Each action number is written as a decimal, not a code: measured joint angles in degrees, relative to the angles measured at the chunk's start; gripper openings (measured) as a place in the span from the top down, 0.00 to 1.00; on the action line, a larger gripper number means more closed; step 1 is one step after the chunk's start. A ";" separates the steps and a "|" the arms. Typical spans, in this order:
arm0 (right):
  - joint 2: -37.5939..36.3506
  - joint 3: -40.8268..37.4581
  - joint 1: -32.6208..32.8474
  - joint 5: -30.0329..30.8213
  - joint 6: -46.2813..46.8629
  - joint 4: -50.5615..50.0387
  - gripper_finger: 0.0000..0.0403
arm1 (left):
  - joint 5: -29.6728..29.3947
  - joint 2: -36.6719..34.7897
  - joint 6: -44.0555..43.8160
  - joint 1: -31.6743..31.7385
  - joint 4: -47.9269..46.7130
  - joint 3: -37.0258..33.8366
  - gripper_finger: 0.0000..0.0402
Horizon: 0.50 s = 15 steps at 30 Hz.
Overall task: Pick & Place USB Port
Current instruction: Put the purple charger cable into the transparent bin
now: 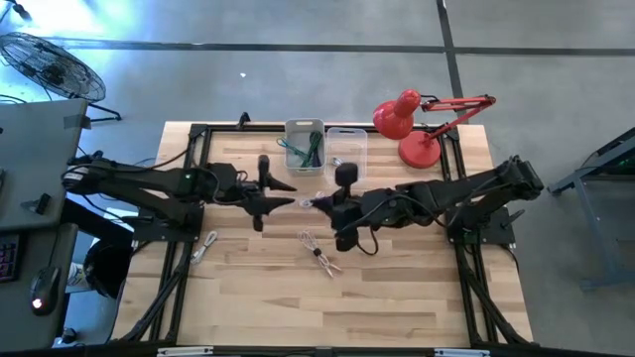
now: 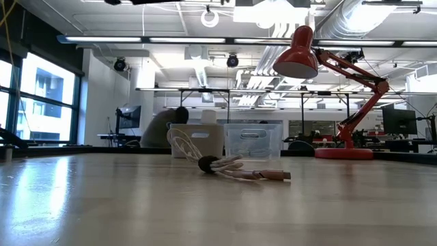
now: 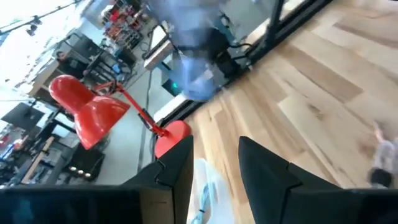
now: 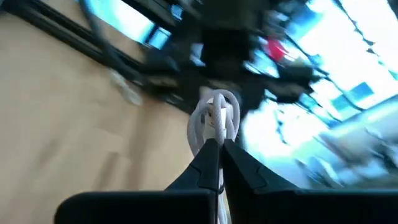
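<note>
My right gripper [image 1: 317, 202] hovers over the middle of the table, shut on a coiled white USB cable [image 4: 215, 118]. My left gripper [image 1: 288, 202] faces it from the table's left, a short way off. It is open, and its wrist view [image 3: 214, 171] shows nothing between the fingers. A second bundled white cable [image 1: 319, 254] lies flat on the wood nearer the table's near edge and also shows in the low view [image 2: 235, 168]. A third cable [image 1: 205, 246] lies by the left frame rail. My right gripper pinches the white cable coil between its two fingertips [image 4: 210, 163]. The fingers come roughly level from the table's right. The coil's loops [image 4: 217, 107] stick out past the fingertips, and the cable is lifted clear of the table.
Two bins stand at the far edge: one holding green cables [image 1: 305, 145] and a clear one [image 1: 347, 147]. A red desk lamp [image 1: 409, 127] stands at the far right. Black frame rails [image 1: 184, 258] run along both sides. Bare wood lies toward the near edge.
</note>
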 joint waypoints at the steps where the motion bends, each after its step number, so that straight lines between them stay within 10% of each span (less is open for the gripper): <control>1: 0.00 0.49 -0.04 4.26 0.45 -0.05 1.00 | 0.00 -0.85 -0.08 -0.01 -1.24 0.00 0.69; 7: -0.17 6.55 -4.94 19.75 2.34 -8.21 1.00 | -0.28 -3.98 -1.95 0.02 -5.61 0.02 0.69; 15: -0.18 19.18 -19.64 1.19 18.16 -25.97 1.00 | -0.39 -5.78 -3.49 0.02 -11.44 0.02 0.69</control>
